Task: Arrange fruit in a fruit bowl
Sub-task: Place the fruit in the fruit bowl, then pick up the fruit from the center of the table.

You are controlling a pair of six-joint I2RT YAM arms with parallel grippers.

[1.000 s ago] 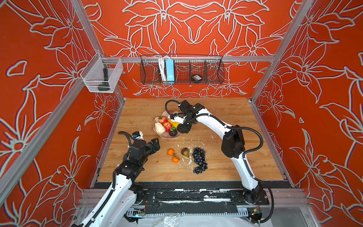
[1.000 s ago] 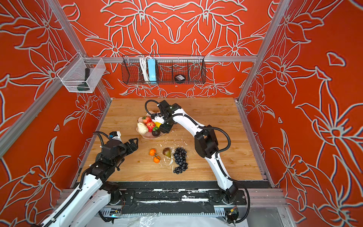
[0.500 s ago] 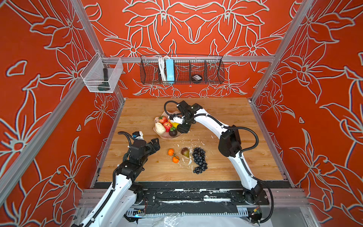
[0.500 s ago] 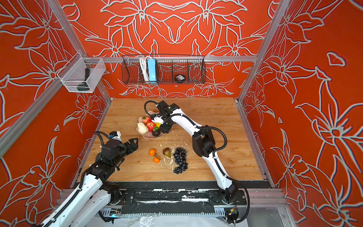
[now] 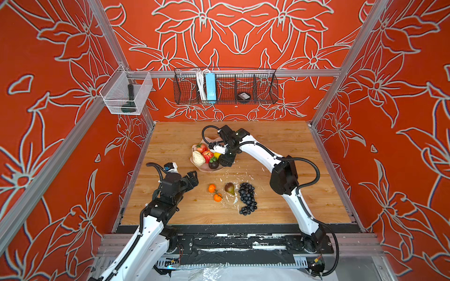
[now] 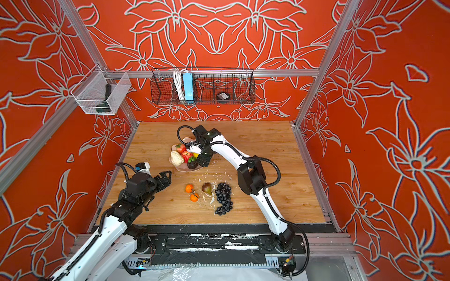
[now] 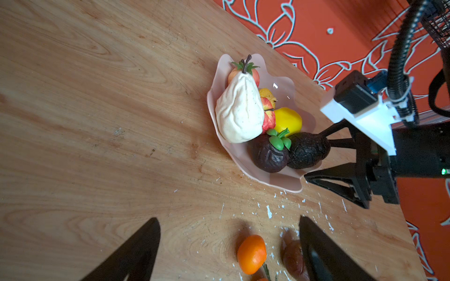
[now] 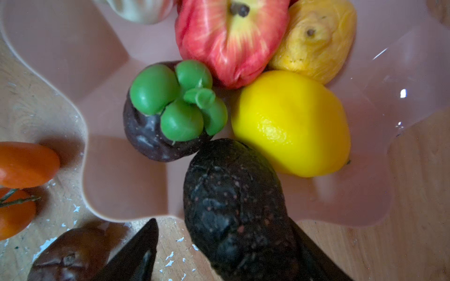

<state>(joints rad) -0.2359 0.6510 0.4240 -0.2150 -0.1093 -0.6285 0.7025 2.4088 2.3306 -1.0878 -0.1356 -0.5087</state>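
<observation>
Nearest, the left tool (image 5: 193, 178) hangs low over the wooden worktop (image 5: 280, 136), its black jaws spread wide and holding nothing; beside it lie two smooth oranges (image 5: 212, 188) joined by a twig, one brown-purple fig (image 5: 229, 188) and one grape bunch (image 5: 247, 198) of dark round beads, each apart from the next, among white flecks.

Farther back stands the fruit bowl (image 7: 282, 181), pale pink and glossy with a wavy petal rim; seven fruits lie in it: one lumpy cream pear (image 5: 198, 158), one red-streaked apple (image 5: 207, 155), one red leaf-capped fruit (image 5: 201, 147), one smooth bright lemon (image 8: 292, 124), one wrinkled yellow fruit (image 8: 316, 41), one dark purple mangosteen (image 8: 151, 136) with green lobes, and one black pebbled avocado (image 8: 233, 206) at the near rim.

The right tool (image 7: 314, 157) straddles the avocado with jaws parted; a clear gap shows on one side.

On the far wall hangs a black wire basket (image 5: 265, 90) with one blue power strip (image 5: 210, 87), a white cable (image 5: 201, 85) and a black puck (image 5: 243, 96); its label is too small to read.
</observation>
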